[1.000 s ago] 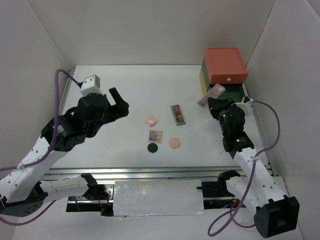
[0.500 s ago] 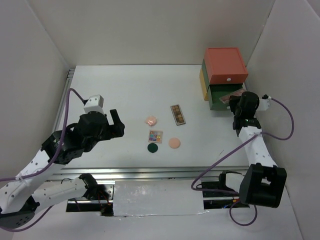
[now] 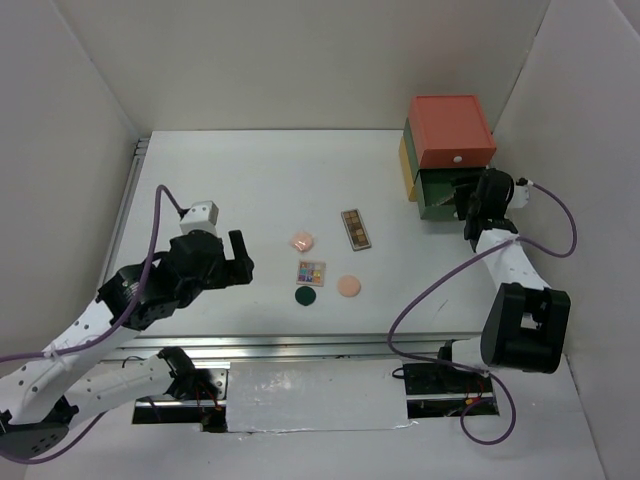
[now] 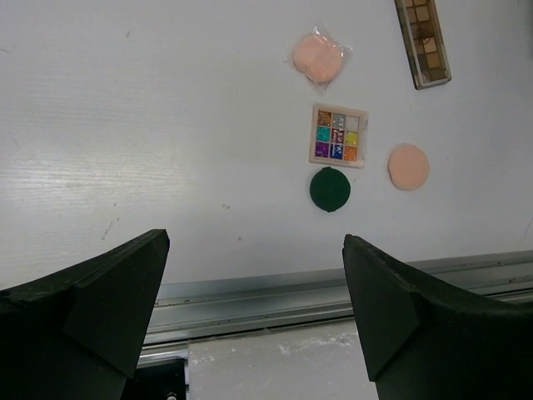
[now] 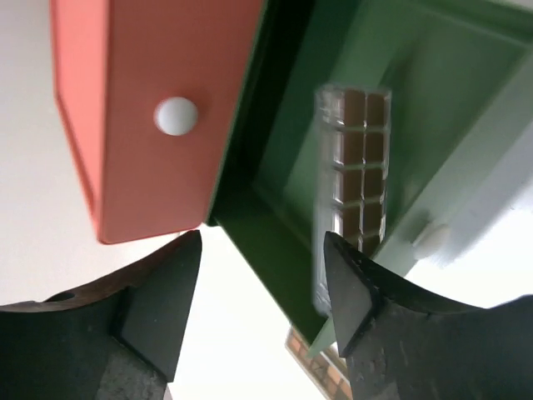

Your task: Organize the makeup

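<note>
Surroundings: plain white walls [image 3: 300, 60] close in a white table [image 3: 230, 180] on three sides, and a metal rail [image 4: 291, 296] runs along its near edge.
Lettering: any print on the makeup or the box is too small to read.
Drawer box: the stacked box [image 3: 452, 130] stands in the far right corner, with a red top tier and a white knob [image 5: 176, 115]. Its green drawer [image 5: 433, 92] is pulled open below, and a yellow tier peeks out at the left.
Palette in drawer: a long brownish eyeshadow palette [image 5: 351, 183] sits inside the green drawer, blurred.
Right fingers: the right fingers [image 5: 158, 300] are spread apart over the open drawer and clamp nothing; the palette lies beyond their tips.
Left fingers: the left fingers [image 4: 100, 292] are spread wide with nothing between them, hanging over the near left of the table.
Mid-table makeup: the second long palette [image 3: 356, 229] lies farthest back. The pink compact [image 3: 303, 241] is to its left, and the square multicolour palette [image 3: 311, 272] is nearer. The dark-green compact [image 3: 306, 296] is just beside the square palette's near edge, and the peach compact [image 3: 348, 286] is to their right.
In the way: the red tier overhangs the back of the drawer.
View differences: the right wrist view shows the drawer's contents best, since from above the arm covers part of them. The left wrist view shows the square palette's coloured pans clearly.
</note>
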Robot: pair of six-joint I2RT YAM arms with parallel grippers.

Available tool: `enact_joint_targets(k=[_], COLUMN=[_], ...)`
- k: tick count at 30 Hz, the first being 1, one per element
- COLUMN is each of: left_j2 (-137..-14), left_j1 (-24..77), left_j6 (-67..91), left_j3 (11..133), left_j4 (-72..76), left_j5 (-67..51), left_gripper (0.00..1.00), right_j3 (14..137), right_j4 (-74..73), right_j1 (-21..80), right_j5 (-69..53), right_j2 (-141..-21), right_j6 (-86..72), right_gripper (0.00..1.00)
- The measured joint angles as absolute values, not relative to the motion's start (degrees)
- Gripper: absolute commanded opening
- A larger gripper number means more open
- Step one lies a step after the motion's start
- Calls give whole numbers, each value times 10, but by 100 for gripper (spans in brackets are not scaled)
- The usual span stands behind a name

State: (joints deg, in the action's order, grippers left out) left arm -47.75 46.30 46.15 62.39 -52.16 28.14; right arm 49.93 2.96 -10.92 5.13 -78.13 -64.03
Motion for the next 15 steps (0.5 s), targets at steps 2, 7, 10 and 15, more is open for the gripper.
enact_joint_targets(k=[2, 7, 10, 15], left_j2=[-479, -492, -518, -620], left_j1=[463, 463, 463, 461], left_j6=[461, 465, 468, 470], left_j3=[617, 608, 593, 587], left_j4=[-519, -500, -473, -417], left_j5=[282, 283, 281, 254], left_gripper=[99, 99, 99, 99], right_j3=[508, 514, 511, 506], right_j4=[29, 23, 21, 18], right_j1=[-109, -109, -109, -109], right_j5=[50, 50, 40, 18], right_j2=[-781, -746, -691, -580], right_j6=[-641, -635, -629, -605], right_gripper=[76, 77, 78, 87])
